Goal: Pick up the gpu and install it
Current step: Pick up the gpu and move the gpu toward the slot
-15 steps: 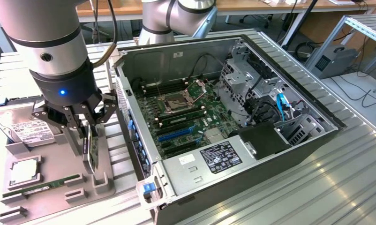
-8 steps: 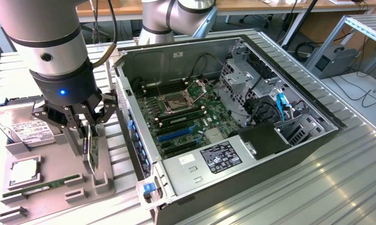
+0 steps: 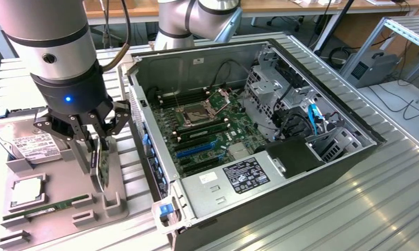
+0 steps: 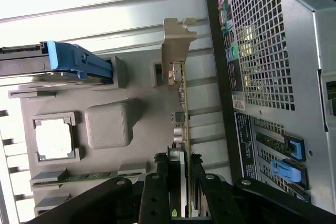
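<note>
The gpu (image 3: 98,170), exterior view: location and attitude? (Inspector)

Held on its edge in the claw, above the grey holder (image 3: 115,204) on the bench (image 3: 376,209), at the exterior view's left, just beside the open computer case (image 3: 195,57). It is seen thin, edge-on. The long axis runs level, along the case's near wall. (Assessor)

Claw? (Inspector)

The claw (image 3: 96,144) hangs straight above the card, with its fingers converging on the upper edge. The holder carries a hard drive (image 3: 28,144), a processor (image 3: 28,191) and a RAM stick (image 3: 46,206). The motherboard (image 3: 209,125) lies exposed inside the case. (Assessor)

Wrist view? (Inspector)

The gpu (image 4: 182,103) shows its green board edge, with the metal end bracket (image 4: 176,43) at the end away from the claw (image 4: 178,158). The fingers (image 4: 159,182) sit against both faces with no gap visible, so the claw is closed on the gpu. The card is lifted clear of the holder (image 4: 107,124). It runs parallel to the case's perforated rear panel (image 4: 262,40), near it but apart. (Assessor)

Each view's contribution? (Inspector)

The exterior view gives the case interior. The wrist view gives the bracket end, the finger contact and the rear panel. (Assessor)
</note>
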{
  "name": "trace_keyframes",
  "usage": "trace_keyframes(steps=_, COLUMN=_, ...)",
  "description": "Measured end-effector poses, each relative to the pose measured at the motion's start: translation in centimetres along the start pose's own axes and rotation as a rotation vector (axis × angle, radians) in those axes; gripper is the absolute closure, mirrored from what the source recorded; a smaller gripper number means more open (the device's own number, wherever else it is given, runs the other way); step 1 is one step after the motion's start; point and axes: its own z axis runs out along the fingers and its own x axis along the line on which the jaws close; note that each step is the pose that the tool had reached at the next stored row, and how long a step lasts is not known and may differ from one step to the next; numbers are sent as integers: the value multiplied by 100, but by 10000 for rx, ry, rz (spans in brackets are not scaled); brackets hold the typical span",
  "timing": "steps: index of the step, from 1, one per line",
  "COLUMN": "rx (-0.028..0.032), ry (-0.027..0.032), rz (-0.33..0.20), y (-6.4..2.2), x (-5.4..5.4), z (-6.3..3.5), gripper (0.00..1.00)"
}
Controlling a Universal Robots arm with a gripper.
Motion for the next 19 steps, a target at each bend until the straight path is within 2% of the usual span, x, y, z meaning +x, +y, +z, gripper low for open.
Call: trace_keyframes(steps=19, rx=1, ry=1, rz=0, y=0, x=0, z=-1, gripper=73)
